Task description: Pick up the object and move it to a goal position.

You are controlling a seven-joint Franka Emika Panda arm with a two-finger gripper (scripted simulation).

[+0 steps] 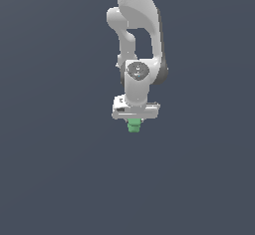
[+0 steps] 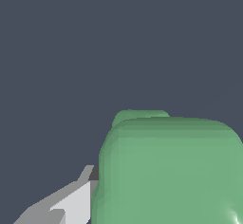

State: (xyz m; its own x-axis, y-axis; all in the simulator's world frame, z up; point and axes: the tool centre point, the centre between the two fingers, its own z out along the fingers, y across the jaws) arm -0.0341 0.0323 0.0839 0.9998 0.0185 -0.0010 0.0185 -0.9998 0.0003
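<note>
The object point(image 1: 133, 127) is a small green lumpy block that sticks out just below the white hand of my gripper point(image 1: 134, 123). The gripper points straight down at the middle of the exterior view and is shut on the object. In the wrist view the object point(image 2: 171, 171) fills much of the picture, and one grey finger point(image 2: 71, 204) presses against its side. The other finger is hidden behind the block. No goal position is marked in either view.
The white arm point(image 1: 137, 25) comes down from the top middle of the exterior view. Behind and below it is only a plain dark grey-blue ground point(image 1: 50, 179).
</note>
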